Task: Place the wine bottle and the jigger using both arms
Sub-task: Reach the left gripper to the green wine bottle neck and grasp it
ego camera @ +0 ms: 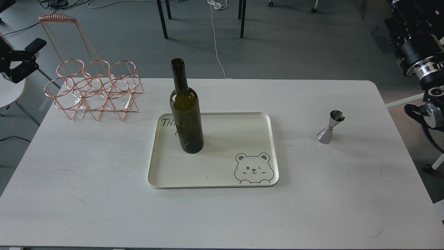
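The wine bottle (186,114) stands upright on the back left part of a cream tray (222,173). The jigger (330,127) stands on the white table (86,194) to the right of the tray, off it. My left gripper (29,55) hangs at the far left beyond the table's edge, next to the copper rack; its two fingers stand apart and hold nothing. My right arm (412,52) is raised at the top right corner, well above and behind the jigger. Its gripper end runs into the frame's top edge, so its fingers do not show.
A copper wire bottle rack (93,90) with a tall handle stands on the table's back left corner. The tray has a bear drawing (252,168) at its front right. Chair and table legs stand on the floor behind the table.
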Controlling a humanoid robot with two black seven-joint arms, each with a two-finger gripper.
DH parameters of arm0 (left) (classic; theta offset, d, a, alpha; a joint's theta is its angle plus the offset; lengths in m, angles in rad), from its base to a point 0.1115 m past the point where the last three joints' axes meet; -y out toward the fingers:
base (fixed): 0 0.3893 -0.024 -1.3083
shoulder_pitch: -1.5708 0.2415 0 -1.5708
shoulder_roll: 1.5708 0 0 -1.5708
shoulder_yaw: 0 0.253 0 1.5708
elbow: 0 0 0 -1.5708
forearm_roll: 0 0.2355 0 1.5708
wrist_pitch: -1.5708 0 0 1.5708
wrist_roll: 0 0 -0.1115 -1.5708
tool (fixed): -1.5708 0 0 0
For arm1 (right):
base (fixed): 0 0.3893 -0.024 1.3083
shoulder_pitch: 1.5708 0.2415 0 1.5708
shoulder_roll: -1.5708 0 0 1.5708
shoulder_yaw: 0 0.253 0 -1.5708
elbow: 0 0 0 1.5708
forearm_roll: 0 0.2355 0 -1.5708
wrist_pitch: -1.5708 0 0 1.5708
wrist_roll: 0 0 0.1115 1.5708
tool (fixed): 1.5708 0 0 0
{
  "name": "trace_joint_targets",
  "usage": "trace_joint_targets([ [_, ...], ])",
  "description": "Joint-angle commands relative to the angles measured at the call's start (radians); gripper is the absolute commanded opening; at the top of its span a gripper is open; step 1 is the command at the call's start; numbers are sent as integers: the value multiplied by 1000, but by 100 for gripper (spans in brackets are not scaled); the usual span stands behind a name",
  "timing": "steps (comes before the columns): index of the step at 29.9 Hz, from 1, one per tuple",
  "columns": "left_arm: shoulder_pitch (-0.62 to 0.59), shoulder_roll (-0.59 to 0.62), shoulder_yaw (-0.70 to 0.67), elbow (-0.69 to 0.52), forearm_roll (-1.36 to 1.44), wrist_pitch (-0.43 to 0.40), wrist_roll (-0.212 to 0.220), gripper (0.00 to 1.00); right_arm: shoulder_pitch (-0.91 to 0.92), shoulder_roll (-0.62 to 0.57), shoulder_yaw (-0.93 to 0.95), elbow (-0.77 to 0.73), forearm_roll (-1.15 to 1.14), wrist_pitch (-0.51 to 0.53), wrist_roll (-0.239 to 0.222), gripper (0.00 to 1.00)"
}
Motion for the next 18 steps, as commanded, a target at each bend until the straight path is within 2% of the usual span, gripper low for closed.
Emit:
trace_joint_targets([
  [1,-51,-17,3,-93,290,99,-1,98,-3,15,46,-67,163,127,0,86],
  [4,-66,-26,3,-156,517,137,2,98,-6,12,43,-95,275,192,0,86],
  [8,-66,-29,12,-208,832,145,2,98,-12,-12,55,-104,390,285,0,87],
  [11,-65,-44,15,-233,1008,173,-1,98,-24,-39,54,-140,545,419,0,89],
  [14,-63,-92,18,-250,1104,229,-1,98,-35,-31,55,-219,637,532,0,93],
  [18,-65,-184,18,-247,1324,275,3,94,-38,-5,55,-279,700,582,0,95],
])
